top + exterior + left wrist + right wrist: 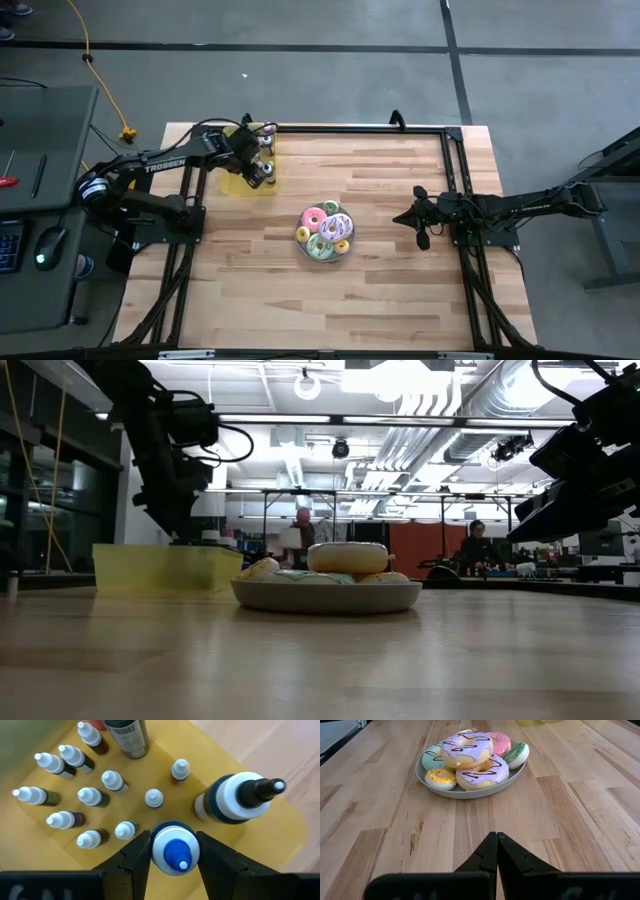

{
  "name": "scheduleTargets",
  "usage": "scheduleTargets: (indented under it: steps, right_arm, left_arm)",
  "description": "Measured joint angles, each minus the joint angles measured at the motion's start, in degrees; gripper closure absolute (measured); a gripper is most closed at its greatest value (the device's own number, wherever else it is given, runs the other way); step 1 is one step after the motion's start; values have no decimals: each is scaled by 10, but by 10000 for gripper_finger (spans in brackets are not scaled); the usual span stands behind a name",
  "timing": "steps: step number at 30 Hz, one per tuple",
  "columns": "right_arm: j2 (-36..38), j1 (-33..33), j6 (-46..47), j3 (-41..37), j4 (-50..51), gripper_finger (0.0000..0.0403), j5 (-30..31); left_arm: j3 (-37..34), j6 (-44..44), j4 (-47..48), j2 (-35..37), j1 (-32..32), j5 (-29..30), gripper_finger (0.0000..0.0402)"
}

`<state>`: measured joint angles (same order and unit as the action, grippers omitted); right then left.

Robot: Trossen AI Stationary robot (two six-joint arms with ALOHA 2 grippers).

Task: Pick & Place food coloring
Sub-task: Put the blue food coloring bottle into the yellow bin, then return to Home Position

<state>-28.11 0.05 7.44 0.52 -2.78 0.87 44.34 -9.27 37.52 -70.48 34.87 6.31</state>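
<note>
A yellow tray [240, 185] at the table's far left holds the food coloring: several tiny white-capped bottles [90, 795] standing upright, a taller dark bottle [127, 737] and a bigger bottle with a dark nozzle [235, 800]. My left gripper [174, 837] hangs over the tray, pointing steeply down and open. Its two fingers flank a white bottle with a blue cap [175, 851], which stands upright. My right gripper [496, 840] waits shut, low over the table's right side [418, 218], with nothing in it. My left gripper comes from above, and its fingers [142, 855] stand close against the two sides of the blue-capped bottle's white shoulder [159, 851]. I cannot tell whether they touch it.
A grey plate [470, 794] piled with frosted doughnuts sits at the table's middle [324, 234], between the two arms. A black frame [350, 128] runs along the table's far edge and sides. Bare wood lies all round the plate.
</note>
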Motion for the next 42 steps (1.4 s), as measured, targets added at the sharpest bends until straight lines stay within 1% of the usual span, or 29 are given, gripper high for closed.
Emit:
scheduleTargets:
  steps: [3, 12, 18, 21, 25, 29, 32, 36, 42]
  right_arm:
    - [0, 0, 0, 0, 0, 402, 0]
    - [0, 0, 0, 0, 0, 402, 0]
    - [0, 0, 0, 0, 0, 402, 0]
    - [0, 0, 0, 0, 0, 402, 0]
    - [0, 0, 0, 0, 0, 402, 0]
    - [0, 0, 0, 0, 0, 402, 0]
    - [0, 0, 0, 0, 0, 402, 0]
    - [0, 0, 0, 0, 0, 402, 0]
    - [0, 0, 0, 0, 0, 402, 0]
  left_arm:
    - [0, 0, 0, 0, 0, -12, 259]
    - [-1, 5, 3, 6, 0, -16, 259]
    - [-1, 14, 3, 6, 0, -40, 252]
    - [-1, 15, 3, 6, 0, -44, 229]
    - [-2, 15, 3, 6, 0, -40, 183]
    - [-2, 15, 3, 6, 0, -11, 140]
    - [0, 17, 4, 7, 0, 15, 115]
    - [26, 35, 22, 15, 0, 18, 95]
    - [78, 50, 36, 40, 0, 12, 90]
